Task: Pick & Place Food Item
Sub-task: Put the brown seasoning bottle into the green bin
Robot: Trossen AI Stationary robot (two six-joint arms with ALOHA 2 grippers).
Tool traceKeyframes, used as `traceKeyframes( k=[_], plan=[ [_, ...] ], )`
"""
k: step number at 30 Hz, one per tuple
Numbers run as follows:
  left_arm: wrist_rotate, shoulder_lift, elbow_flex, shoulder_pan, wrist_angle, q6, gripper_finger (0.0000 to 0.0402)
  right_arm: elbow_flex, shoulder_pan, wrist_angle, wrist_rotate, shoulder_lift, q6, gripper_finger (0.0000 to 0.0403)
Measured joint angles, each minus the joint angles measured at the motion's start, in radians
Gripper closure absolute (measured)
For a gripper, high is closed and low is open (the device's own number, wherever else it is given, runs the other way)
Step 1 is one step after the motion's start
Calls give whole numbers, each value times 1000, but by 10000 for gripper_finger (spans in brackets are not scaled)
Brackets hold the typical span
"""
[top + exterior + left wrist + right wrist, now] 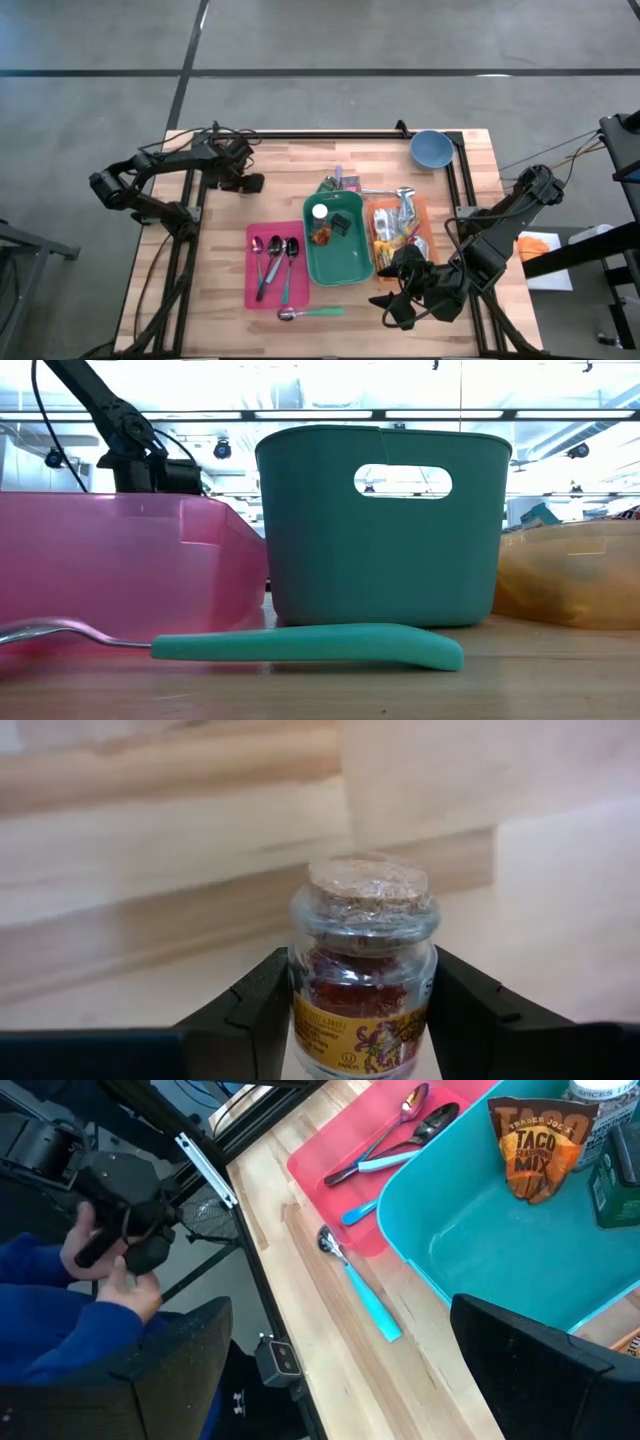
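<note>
The left hand [360, 1020] is closed on a small cork-topped spice jar [362, 970], one finger on each side of the glass, near the bench's [300, 170] far left corner. The grip sits high on the body, which looks sound. A good lift here goes straight up and slow, keeping the jar upright, then carries it toward the teal bin [350, 270] at mid-bench. The right hand [405, 295] waits with its fingers wide near the front right edge, probably clear of that path.
</note>
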Motion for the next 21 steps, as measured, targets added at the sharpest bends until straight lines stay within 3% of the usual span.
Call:
traceKeyframes(
  k=[7, 14, 21],
  plan=[
    [88, 0, 0, -3, 80, 6, 229, 0, 0, 0, 0, 0, -2, 34],
    [180, -12, 0, -20, 101, 138, 229, 0, 0, 0, 0, 0, -6, 34],
    [225, -62, 0, -49, 162, 159, 229, 0, 0, 0, 0, 0, -5, 34]
  ],
)
